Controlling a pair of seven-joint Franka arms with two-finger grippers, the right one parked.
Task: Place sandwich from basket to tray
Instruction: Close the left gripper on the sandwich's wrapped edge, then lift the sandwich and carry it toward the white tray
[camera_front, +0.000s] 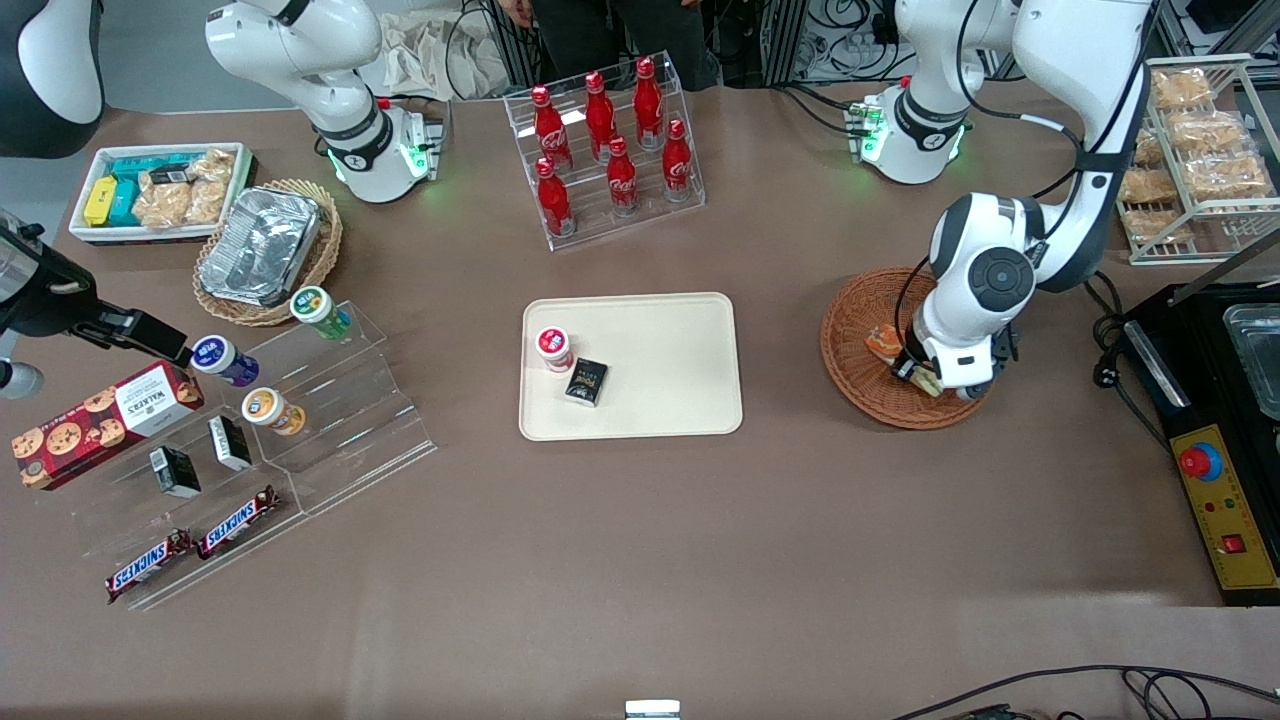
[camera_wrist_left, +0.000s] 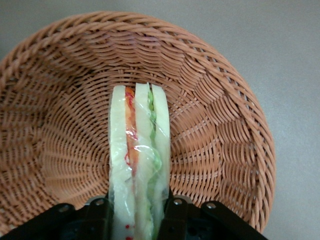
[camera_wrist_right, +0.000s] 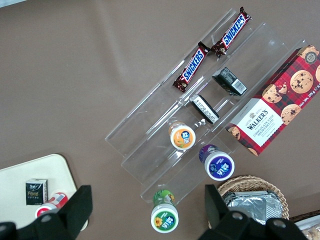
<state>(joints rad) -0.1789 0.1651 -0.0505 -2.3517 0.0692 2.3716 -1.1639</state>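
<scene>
The tray (camera_front: 680, 400), toward the parked arm's end of the table from the basket (camera_front: 850, 330), is carrying one red-capped cup (camera_front: 554, 348) and one small black box (camera_front: 586, 381). Inside the basket, the gripper (camera_front: 918, 375) is pinching one sandwich (camera_wrist_left: 139, 150): its two fingers (camera_wrist_left: 99, 220) are standing only a sandwich-width apart, pressing the bread on both sides. The sandwich is standing on edge, layers showing, over the basket's woven floor.

The arm (camera_front: 985, 290) hides only the middle of the sandwich (camera_front: 884, 344).
</scene>
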